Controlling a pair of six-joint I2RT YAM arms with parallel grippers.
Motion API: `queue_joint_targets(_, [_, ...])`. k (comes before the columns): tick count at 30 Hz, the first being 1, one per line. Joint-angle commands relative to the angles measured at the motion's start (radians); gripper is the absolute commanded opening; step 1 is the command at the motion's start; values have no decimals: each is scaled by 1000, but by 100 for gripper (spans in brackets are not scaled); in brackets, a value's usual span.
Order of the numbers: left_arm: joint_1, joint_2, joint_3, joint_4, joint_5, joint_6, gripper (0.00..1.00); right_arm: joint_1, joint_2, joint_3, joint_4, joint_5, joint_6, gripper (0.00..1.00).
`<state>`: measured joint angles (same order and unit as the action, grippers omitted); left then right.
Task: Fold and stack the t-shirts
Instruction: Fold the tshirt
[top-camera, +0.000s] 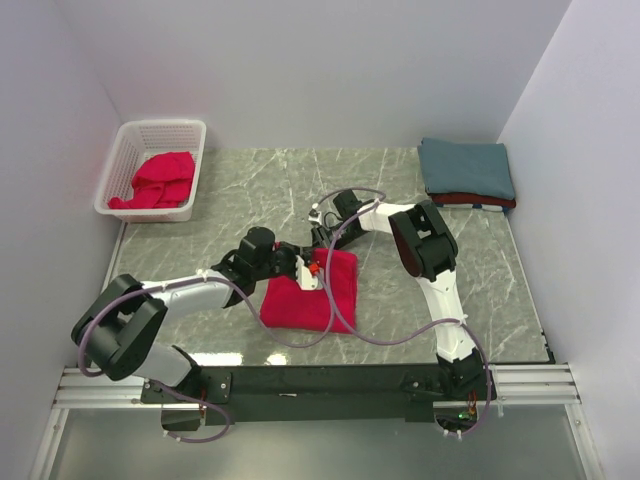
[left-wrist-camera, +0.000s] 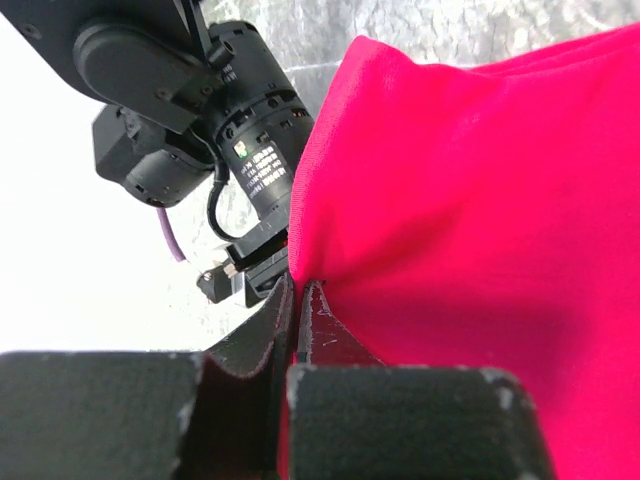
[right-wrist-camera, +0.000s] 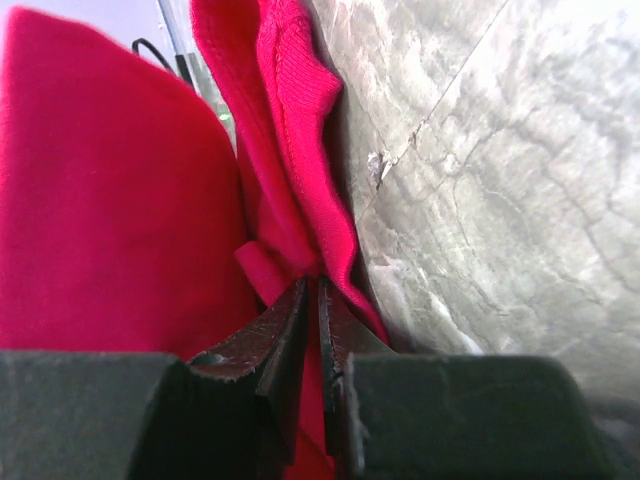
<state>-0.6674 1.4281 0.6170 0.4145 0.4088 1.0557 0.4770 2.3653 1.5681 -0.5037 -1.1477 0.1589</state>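
Red cloth lies bunched at the middle of the marble table: a bright red t-shirt, partly folded, with both grippers pinched on its far edge. The left arm runs from its base at the near left, elbow pushed out to the left and forearm stretched rightward well above the table. The left gripper has its jaws pressed tight on a pucker of the shirt's edge; in the left wrist view the fabric gathers into the fingertips and spreads away to the right. The right arm rises from its base at the near right, bends at a high elbow, and doubles back leftward and down, so the right gripper meets the shirt just beside the left one. Its jaws stand narrow, clamped on a thin fold of the ribbed hem, the cloth hanging along the fingers just off the table. A teal-blue t-shirt lies folded on a darker red t-shirt at the far right corner. More red cloth sits crumpled in the white lattice basket at the far left.
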Motion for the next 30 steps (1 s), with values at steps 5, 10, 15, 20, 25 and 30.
queue_joint_targets(5, [6, 84, 21, 156, -36, 10, 0, 3, 12, -14, -28, 94, -41, 17])
queue_joint_targets(10, [8, 112, 9, 162, -47, 29, 5, -3, -23, 45, -90, 167, -94, 18])
queue_joint_targets(15, [8, 97, 0, 126, -51, 41, 30, -6, -98, 109, -167, 345, -150, 22])
queue_joint_targets(20, [8, -1, 23, 55, -16, 7, 44, -8, -170, 171, -225, 479, -222, 35])
queue_joint_targets(25, [20, -168, 128, -248, 59, -121, 48, -28, -215, 263, -294, 600, -282, 45])
queue_joint_targets(30, [78, -287, 139, -483, 88, -262, 52, -122, -256, 345, -395, 615, -328, 55])
